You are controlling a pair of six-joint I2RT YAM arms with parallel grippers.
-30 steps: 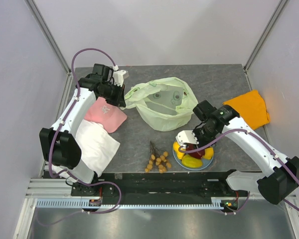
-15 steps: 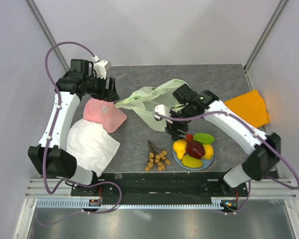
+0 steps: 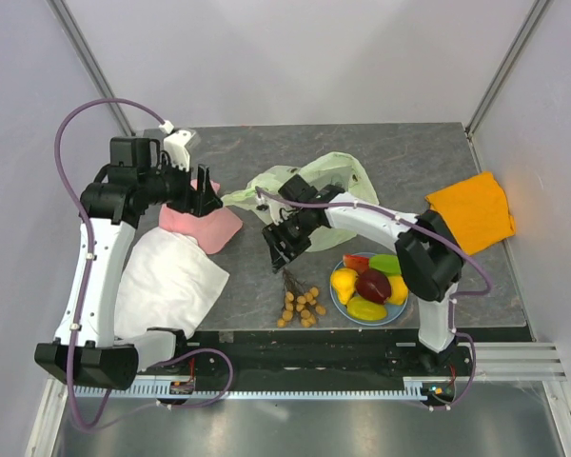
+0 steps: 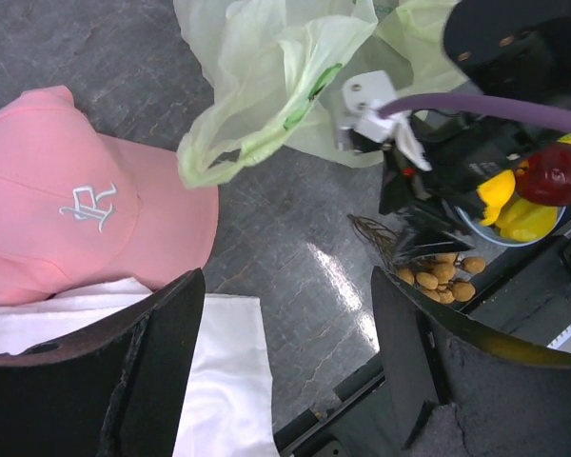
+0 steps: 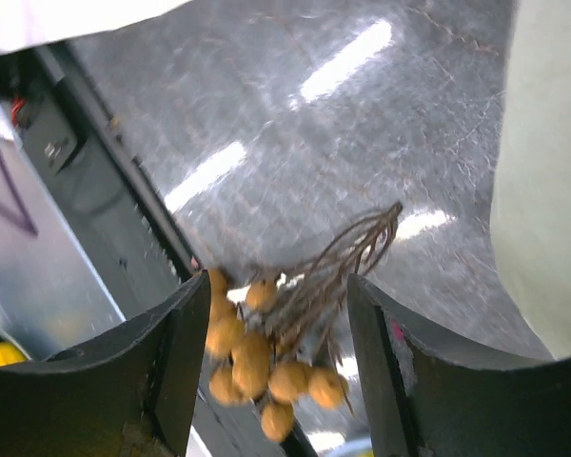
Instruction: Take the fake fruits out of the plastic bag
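The pale yellow-green plastic bag lies slumped at the table's middle back; its handle loop also shows in the left wrist view. Yellow, dark red, red and green fake fruits sit on the light-blue plate. The brown fruit cluster lies on the table left of the plate. My right gripper is open just above the cluster's stem end; the cluster shows between its jaws. My left gripper is open and empty above the pink cap, left of the bag.
A white folded cloth lies at the front left, partly under the pink cap. An orange cloth lies at the right edge. Grey walls enclose the table. The black front rail runs along the near edge.
My right gripper has swung left from the plate, past the bag, to over the brown cluster. A green fruit on the plate has come into view. My left gripper drew back from the bag, which has slumped.
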